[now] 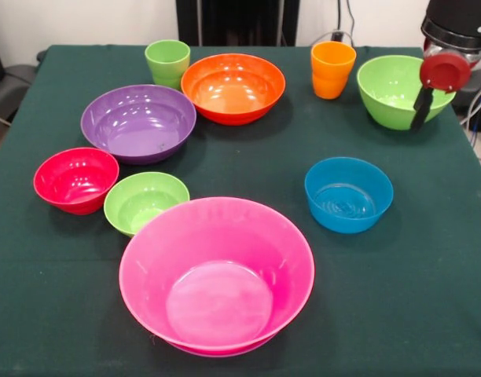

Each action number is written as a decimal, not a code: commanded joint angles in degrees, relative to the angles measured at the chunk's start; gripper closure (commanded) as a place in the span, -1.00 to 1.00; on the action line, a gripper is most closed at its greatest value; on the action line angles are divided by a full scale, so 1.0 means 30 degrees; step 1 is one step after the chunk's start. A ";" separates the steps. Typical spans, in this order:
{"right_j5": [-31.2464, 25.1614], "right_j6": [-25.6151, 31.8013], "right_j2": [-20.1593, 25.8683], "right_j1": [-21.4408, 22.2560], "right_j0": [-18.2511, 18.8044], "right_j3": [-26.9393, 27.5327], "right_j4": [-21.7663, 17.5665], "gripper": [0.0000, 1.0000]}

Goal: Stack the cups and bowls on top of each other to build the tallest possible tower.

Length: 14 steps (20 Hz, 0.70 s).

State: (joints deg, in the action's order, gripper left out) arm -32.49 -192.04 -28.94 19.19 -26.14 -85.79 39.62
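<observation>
**Nothing stacked yet; gripper sits over the large green bowl at upper right**

The gripper (424, 110) hangs at the upper right of the frame, its red housing and one dark finger showing in front of the large lime green bowl (394, 90). Only that one finger is clear, so I cannot tell whether the jaws are wide or narrow; nothing appears to be held.

All the pieces lie separately on the green tablecloth (429, 298). The huge pink bowl (217, 275) sits at lower centre, empty, and looks the natural base for a tower. The purple bowl (138, 122) is at left of centre, with the red bowl (75, 179) below and left of it and the small lime green bowl (145, 202) just beside the pink rim, possibly touching it. The large orange bowl (233, 87) is at upper centre, the light green cup (167, 62) just left of it. The orange cup (332, 69) stands upright at upper right, just left of the large green bowl. The blue bowl (348, 193) is at right of centre, apart from everything.

The relation that matters: the large green bowl is directly at the gripper, its near rim right by the finger, while the pink base lies well away toward the lower centre. Round bowls have no long axis, so a rim pinch is likely the way in. If that bowl is taken, it must travel down and left across the frame, passing near the blue bowl.
</observation>
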 commanded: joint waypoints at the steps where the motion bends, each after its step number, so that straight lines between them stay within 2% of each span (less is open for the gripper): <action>1: 0.0237 -0.2746 0.2270 -0.0560 -0.0337 -0.1605 0.0303 -1.00; 14: 0.1484 -0.2412 0.2918 -0.0038 -0.0834 -0.3107 0.0781 -1.00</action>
State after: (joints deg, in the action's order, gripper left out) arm -32.25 -192.04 -28.86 19.31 -27.74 -90.10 40.09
